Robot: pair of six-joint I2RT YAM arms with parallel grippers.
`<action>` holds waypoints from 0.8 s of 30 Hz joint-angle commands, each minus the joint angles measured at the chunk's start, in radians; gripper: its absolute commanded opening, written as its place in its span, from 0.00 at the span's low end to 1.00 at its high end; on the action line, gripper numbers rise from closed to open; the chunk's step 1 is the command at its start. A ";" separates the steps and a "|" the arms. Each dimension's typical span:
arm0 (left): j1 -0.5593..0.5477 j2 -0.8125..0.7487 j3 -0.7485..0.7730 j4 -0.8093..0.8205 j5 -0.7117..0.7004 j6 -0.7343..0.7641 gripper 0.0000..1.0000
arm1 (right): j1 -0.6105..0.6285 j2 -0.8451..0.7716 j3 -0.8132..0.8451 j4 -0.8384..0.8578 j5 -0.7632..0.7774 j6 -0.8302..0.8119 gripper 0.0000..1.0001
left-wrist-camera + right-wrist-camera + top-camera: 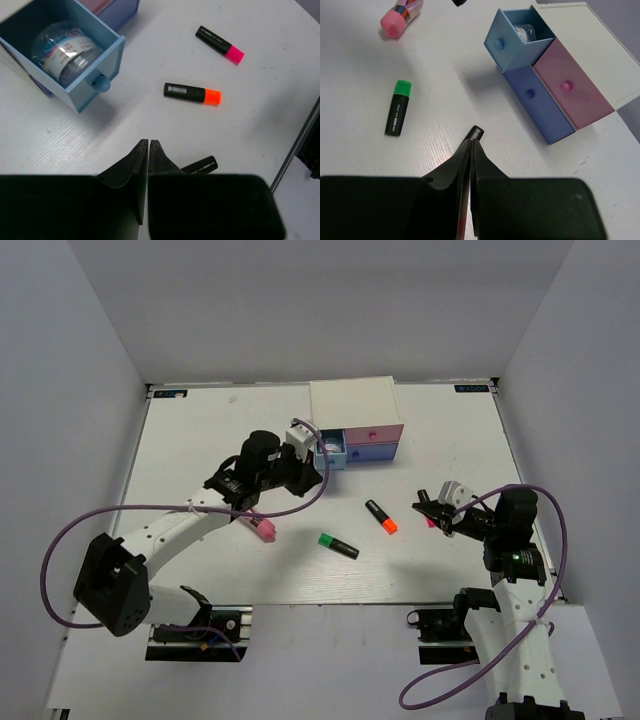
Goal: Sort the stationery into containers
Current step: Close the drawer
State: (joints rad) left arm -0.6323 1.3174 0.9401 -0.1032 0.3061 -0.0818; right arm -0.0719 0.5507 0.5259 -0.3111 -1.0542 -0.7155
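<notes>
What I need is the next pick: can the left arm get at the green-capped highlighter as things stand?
Probably yes. The green-capped highlighter lies alone on the table, with nothing between it and the left gripper, which hovers by the open light blue drawer. Its shut jaws must open first.

Robotics lab test cell. A white drawer box (pixel 352 400) stands on a white bench (pixel 220 430). Plain grey walls (pixel 330 310) close in behind and beside it. In front of it, the left robot arm (pixel 170 530) and right robot arm (pixel 520 625) are bolted, trailing purple cables (pixel 44 580).
</notes>
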 commanded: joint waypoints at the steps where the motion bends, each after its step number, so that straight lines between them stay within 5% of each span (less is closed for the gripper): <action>1: -0.003 0.023 0.000 0.105 0.071 -0.102 0.16 | -0.003 0.006 -0.001 0.038 0.000 0.014 0.07; 10: -0.003 0.198 -0.012 0.298 -0.110 -0.271 0.16 | -0.003 -0.001 -0.004 0.040 0.017 0.017 0.13; 24: -0.003 0.295 0.045 0.464 -0.334 -0.331 0.15 | -0.005 -0.003 -0.020 0.046 0.023 0.010 0.16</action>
State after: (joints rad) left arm -0.6334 1.5940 0.9344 0.3065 0.0479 -0.3969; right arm -0.0723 0.5541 0.5083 -0.2924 -1.0271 -0.7067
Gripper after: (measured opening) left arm 0.156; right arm 0.154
